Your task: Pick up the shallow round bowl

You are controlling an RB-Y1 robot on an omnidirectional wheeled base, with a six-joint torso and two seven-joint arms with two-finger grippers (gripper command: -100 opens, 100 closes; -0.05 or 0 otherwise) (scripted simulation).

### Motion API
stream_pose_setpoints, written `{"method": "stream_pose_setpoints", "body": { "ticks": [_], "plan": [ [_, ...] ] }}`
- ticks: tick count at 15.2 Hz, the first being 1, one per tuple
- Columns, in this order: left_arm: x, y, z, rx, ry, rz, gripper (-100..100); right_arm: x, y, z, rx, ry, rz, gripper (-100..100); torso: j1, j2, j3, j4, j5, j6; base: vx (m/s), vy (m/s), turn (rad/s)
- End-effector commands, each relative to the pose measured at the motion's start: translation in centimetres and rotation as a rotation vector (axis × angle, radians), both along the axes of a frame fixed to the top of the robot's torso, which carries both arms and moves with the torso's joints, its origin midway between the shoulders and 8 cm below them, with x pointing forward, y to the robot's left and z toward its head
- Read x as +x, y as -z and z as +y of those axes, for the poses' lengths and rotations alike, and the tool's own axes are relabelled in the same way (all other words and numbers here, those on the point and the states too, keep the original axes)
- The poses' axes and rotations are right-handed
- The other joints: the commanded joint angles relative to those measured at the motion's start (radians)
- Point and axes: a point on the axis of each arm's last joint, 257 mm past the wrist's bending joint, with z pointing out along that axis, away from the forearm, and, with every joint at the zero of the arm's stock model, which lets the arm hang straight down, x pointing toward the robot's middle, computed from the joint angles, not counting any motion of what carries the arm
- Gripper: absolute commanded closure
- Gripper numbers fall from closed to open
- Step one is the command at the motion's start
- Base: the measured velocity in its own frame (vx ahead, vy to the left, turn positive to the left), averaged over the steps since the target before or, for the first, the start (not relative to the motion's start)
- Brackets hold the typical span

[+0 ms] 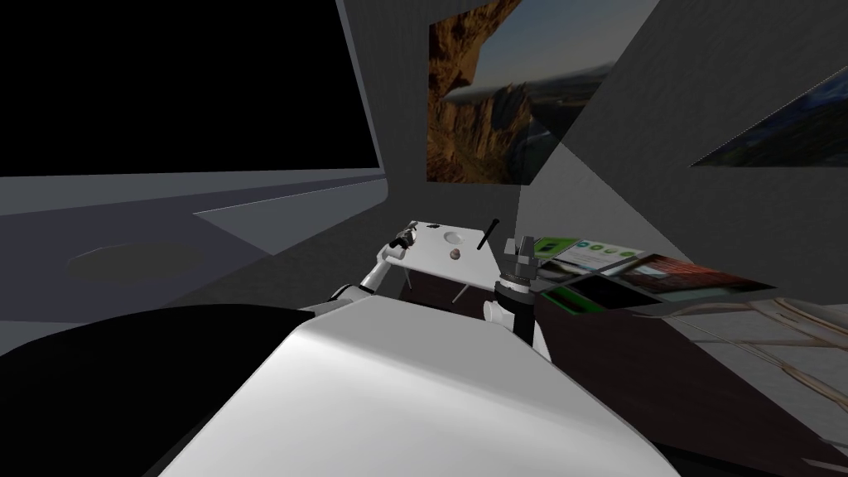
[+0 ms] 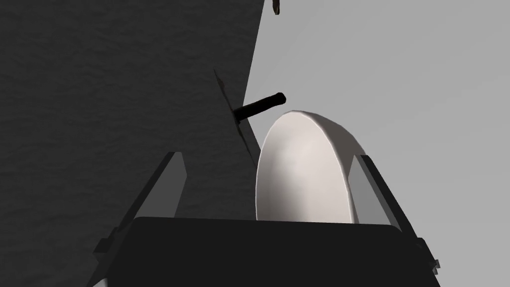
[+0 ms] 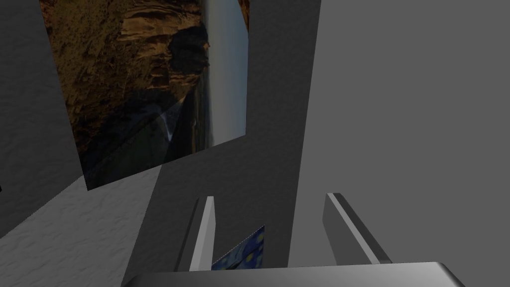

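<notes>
Shallow white bowl (image 2: 304, 169) sits on the light grey table (image 2: 398, 74), right at its edge, between the wide-spread fingers of the left gripper (image 2: 270, 156); nothing gripped. It is closer to one finger. Black-handled knife (image 2: 259, 106) lies just beyond, across the edge. Right gripper (image 3: 271, 197) is raised beside the table, fingers apart, empty.

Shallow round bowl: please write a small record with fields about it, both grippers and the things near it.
bowl: white bowl, resting on the light grey table
left gripper: left gripper open, one finger on each side of the bowl, not closed on it
right gripper: right gripper open, empty
nearby: black handle at the table's edge beyond the bowl; small brown round thing on the table
grasp: not yet done
</notes>
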Motion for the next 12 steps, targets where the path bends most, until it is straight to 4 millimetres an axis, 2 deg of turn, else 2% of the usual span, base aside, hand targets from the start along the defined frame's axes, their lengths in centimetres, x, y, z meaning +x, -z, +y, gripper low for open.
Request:
{"method": "stream_pose_setpoints", "body": {
  "ticks": [1,10,12],
  "plan": [
    [0.8,0.8,-0.4,-0.013,-0.004,0.055,-100,0.0,0.0,0.0,0.000,0.000,0.000,0,0.000,0.000,0.000,0.000,0.000,0.000,-0.002,-0.001,0.019],
    [2.2,3.2,-1.2,-0.030,-0.026,0.244,-100,0.0,0.0,0.0,0.000,0.000,0.000,0,0.000,0.000,0.000,0.000,0.000,0.000,0.000,0.002,0.014],
    [2.0,3.8,-1.0,-0.023,-0.030,0.275,-100,0.0,0.0,0.0,0.000,0.000,0.000,0,0.001,0.000,0.000,0.000,0.000,0.000,0.001,0.003,0.012]
  ]
}}
